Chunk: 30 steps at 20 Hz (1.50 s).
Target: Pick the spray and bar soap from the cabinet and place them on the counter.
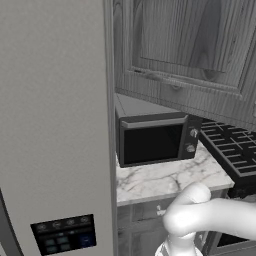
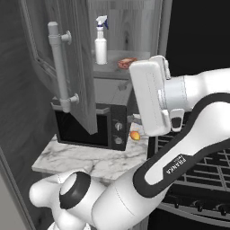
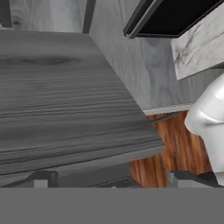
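Fridge (image 1: 55, 125): tall light grey, at the left.
Cabinet (image 2: 72, 54): dark grey wood-grain; door swung open, pale bar handle (image 2: 58, 67) on its face.
Microwave (image 2: 90, 128): black, on the counter (image 2: 81, 159) of white marble.
Spray (image 2: 101, 40): white bottle, blue trigger, upright on the cabinet shelf.
Bar soap (image 2: 127, 62): orange-brown, on the same shelf, just right of the spray.
Gripper (image 3: 109, 180): jaws spread wide, nothing between them, close over a grey wood-grain panel.

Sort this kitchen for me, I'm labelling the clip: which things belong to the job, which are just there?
Job: spray bottle, bar soap, open cabinet, counter.
Bystanders: microwave, stovetop, fridge, small orange thing.
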Tool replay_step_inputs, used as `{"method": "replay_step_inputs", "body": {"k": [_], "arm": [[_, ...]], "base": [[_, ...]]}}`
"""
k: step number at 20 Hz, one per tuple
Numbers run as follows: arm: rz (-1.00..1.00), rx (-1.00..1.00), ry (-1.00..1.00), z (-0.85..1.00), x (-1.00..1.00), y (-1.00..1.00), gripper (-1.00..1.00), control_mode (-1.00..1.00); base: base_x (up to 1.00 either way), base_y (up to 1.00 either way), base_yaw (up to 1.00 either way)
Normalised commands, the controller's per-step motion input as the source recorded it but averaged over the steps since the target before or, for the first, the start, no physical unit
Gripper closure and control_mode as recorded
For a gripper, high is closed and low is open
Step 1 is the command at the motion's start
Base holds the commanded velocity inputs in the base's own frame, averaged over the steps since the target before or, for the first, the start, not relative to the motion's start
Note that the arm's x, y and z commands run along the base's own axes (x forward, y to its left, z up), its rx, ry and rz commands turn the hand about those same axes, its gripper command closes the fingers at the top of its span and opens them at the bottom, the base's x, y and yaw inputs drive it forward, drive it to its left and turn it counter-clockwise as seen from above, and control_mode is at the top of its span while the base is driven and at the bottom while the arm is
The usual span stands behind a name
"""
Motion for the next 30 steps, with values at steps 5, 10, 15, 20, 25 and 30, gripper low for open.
{"method": "replay_step_inputs", "body": {"k": [5,10,15,20,25,30], "arm": [[-0.05,0.0,0.0,-0.01,0.26,0.0,-1.0,-1.0],[-0.03,0.0,-0.01,0.0,0.15,0.07,-1.0,-1.0],[0.0,0.0,-0.03,-0.03,-0.11,0.3,-1.0,-1.0],[0.0,0.0,-0.01,-0.04,-0.15,0.33,-1.0,-1.0],[-0.02,0.0,0.0,-0.04,-0.1,0.31,-1.0,-1.0],[0.0,0.02,0.01,0.0,0.0,0.27,-1.0,-1.0]], "base": [[0.0,0.0,0.0],[0.0,0.0,0.0],[0.0,0.0,0.0],[0.0,0.0,0.0],[0.0,0.0,0.0],[0.0,0.0,0.0]]}}
